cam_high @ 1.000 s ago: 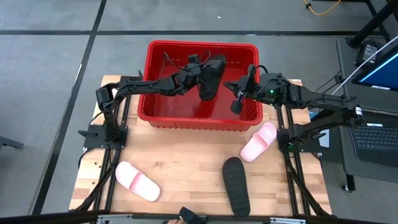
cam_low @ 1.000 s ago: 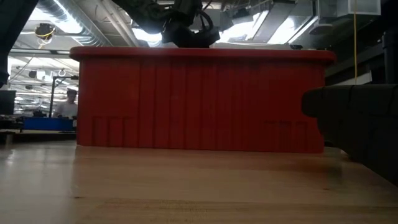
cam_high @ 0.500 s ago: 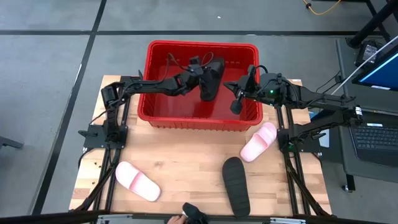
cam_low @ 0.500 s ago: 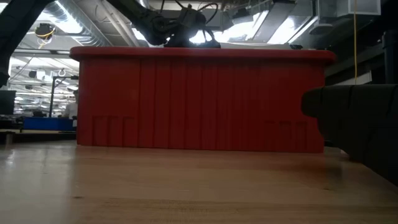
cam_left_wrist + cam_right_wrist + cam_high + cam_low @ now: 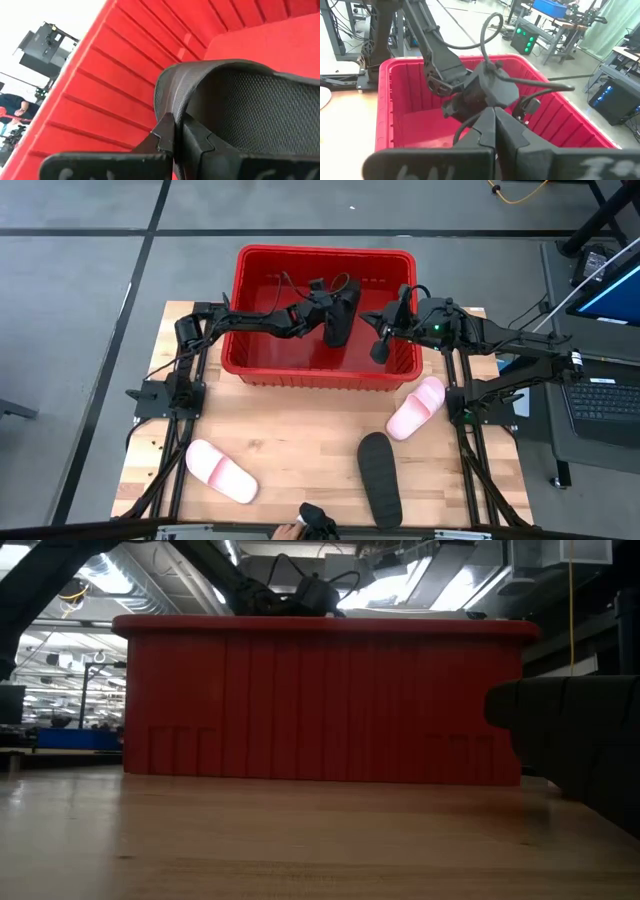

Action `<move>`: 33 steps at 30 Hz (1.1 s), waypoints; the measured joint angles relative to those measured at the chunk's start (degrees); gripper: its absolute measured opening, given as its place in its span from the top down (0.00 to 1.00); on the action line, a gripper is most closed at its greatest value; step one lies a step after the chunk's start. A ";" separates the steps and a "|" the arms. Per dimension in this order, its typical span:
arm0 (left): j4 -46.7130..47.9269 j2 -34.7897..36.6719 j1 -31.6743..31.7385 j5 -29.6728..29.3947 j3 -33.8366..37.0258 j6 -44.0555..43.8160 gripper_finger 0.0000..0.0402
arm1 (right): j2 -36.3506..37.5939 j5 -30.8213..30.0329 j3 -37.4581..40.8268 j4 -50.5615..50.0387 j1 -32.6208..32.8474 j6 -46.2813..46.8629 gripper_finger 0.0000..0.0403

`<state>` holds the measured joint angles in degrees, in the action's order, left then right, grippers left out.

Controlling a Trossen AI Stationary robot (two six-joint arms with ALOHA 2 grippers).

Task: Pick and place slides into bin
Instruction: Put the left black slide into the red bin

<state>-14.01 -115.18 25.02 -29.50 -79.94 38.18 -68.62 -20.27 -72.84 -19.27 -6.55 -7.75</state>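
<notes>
The red bin (image 5: pixel 262 350) stands at the table's far middle. My left gripper (image 5: pixel 322 302) reaches into it from the left, shut on a black slide (image 5: pixel 341 312) that stands on edge inside the bin. My right gripper (image 5: pixel 380 352) hangs shut and empty over the bin's right end. On the table lie a pale pink slide (image 5: pixel 415 407) right of the middle, a second black slide (image 5: pixel 380 478) near the front, and another pink slide (image 5: pixel 220 471) at the front left. In the low view the bin's wall (image 5: pixel 320 705) hides the held slide. My left gripper pinches the edge of the black slide's wide strap (image 5: pixel 169 102) between its two fingers (image 5: pixel 197 140). The fingers come from the table's left, slanting slightly down. The slide is tipped on its side inside the bin; whether it touches the bin's floor I cannot tell.
Bare wood lies between the bin and the slides at the front. In the low view the near black slide (image 5: pixel 575 740) fills the right side. A dark thing and a hand (image 5: pixel 308 522) show at the table's near edge. A laptop (image 5: pixel 605 395) sits off the table's right.
My left gripper has gone down into the bin with the black slide still held, and a little toward the table's front. In the low view it has sunk almost behind the bin's rim. The dark thing at the near edge has shifted slightly right.
</notes>
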 joint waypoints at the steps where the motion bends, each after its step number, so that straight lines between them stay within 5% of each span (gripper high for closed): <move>1: -0.01 -0.08 0.00 -0.62 0.00 0.00 0.99 | 0.00 0.00 0.00 0.00 0.00 0.01 0.98; 33: -2.38 -3.44 2.98 0.97 0.00 -5.49 0.99 | -4.98 -0.03 0.02 6.38 0.49 -0.98 0.99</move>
<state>-16.40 -118.62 27.99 -28.53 -79.94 32.69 -73.60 -20.30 -72.82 -12.88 -6.05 -8.72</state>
